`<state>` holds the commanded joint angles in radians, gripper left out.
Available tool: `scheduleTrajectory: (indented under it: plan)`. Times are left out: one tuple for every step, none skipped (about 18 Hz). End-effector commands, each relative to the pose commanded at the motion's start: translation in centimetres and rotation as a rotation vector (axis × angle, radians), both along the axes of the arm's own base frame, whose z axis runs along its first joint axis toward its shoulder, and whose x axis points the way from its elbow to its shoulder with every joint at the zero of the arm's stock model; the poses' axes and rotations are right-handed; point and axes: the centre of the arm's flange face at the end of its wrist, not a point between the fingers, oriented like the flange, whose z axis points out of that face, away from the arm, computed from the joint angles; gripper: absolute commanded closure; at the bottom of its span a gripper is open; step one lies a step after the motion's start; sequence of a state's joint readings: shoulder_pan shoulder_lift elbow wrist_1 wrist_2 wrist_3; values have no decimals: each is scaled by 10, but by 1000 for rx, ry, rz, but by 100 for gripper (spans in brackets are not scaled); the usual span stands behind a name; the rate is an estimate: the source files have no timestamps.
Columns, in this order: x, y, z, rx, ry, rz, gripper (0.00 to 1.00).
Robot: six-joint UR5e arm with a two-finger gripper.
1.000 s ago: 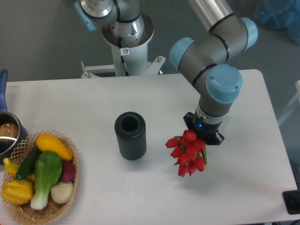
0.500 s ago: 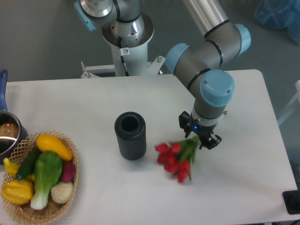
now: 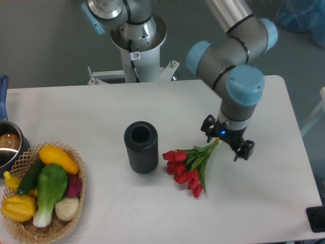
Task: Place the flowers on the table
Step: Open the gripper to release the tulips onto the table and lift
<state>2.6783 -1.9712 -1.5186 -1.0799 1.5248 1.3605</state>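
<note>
Fixed camera: flowers (image 3: 187, 166) lie flat on the white counter (image 3: 91, 109), red buds toward the dark vase (image 3: 141, 147), stems pointing at the end effector (image 3: 228, 140). End effector fingers spread, released, well above the stem tips. Wicker basket (image 3: 40, 190) of vegetables at left.

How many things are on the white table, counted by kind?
Bunch of red flowers: 1
Dark vase: 1
Basket of vegetables: 1
Pot at the left edge: 1
Total: 4
</note>
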Motion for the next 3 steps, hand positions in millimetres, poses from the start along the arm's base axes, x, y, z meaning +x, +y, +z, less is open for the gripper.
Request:
scheduleTrajectory:
  plan:
    - [1,-1,4,1,9,-13,0]
    - [2,0,7,1,14,-27,0]
    - [3,0,8,0,15,-30,0]
